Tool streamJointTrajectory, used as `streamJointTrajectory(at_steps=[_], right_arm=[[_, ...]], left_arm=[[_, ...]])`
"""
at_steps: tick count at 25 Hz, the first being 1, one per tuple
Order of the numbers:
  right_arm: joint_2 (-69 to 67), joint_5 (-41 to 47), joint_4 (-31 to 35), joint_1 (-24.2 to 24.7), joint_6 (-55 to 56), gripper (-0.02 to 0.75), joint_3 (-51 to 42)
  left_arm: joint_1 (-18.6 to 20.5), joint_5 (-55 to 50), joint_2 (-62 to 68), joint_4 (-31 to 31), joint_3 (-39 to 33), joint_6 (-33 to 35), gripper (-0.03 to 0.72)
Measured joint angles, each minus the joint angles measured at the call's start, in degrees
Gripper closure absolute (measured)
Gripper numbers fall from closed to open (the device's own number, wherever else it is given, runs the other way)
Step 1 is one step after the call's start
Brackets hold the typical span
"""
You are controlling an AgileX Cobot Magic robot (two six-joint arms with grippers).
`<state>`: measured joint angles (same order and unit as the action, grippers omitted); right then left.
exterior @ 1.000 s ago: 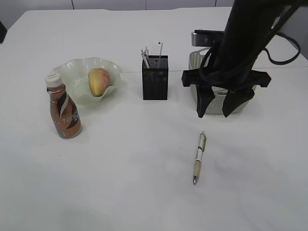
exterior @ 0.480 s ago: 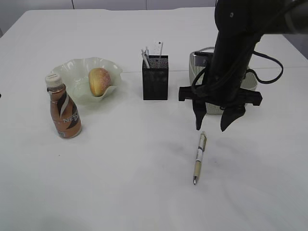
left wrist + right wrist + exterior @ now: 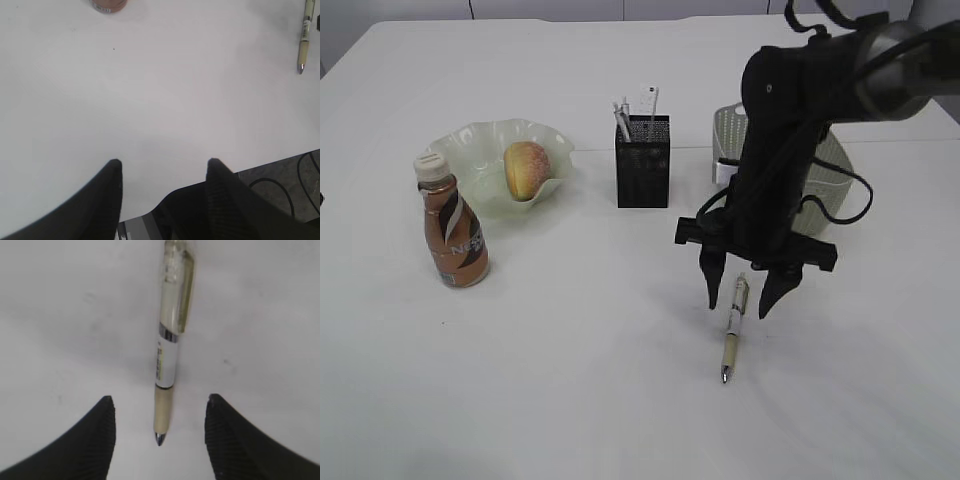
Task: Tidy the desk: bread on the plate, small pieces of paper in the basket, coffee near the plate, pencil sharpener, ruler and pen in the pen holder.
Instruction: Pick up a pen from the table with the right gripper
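Observation:
The pen [image 3: 733, 327] [image 3: 167, 355] lies on the white desk [image 3: 570, 330], tip toward the front edge. My right gripper [image 3: 740, 298] [image 3: 159, 400] is open and low over it, a finger on either side of the pen's grip end without touching it. My left gripper [image 3: 165, 164] is open over bare desk with nothing between its fingers. The bread [image 3: 526, 168] sits in the green plate [image 3: 470, 138]. The coffee [image 3: 452, 222] stands upright just in front of the plate. The ruler [image 3: 648, 102] sticks out of the black pen holder [image 3: 642, 165]. The pencil sharpener and paper pieces are out of view.
The grey-green basket [image 3: 832, 165] stands behind my right arm, partly hidden by it. In the left wrist view the pen [image 3: 304, 37] is far right, the coffee's base [image 3: 107, 4] is at the top edge, and the desk's near edge [image 3: 270, 162] is close.
My right arm has come almost straight down, and its open fingers now straddle the pen. Nothing on the desk has moved.

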<state>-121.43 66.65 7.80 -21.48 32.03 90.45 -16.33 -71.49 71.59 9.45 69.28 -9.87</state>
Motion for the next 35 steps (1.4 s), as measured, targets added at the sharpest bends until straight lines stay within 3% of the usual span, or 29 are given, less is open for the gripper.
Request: streamJointTrajectory(at_steps=[35], right_arm=[[-5.84, -5.00, 0.26, -0.10, 1.52, 0.290, 0.00]], left_arm=[[0.00, 0.00, 0.00, 0.00, 0.00, 0.00, 0.308]])
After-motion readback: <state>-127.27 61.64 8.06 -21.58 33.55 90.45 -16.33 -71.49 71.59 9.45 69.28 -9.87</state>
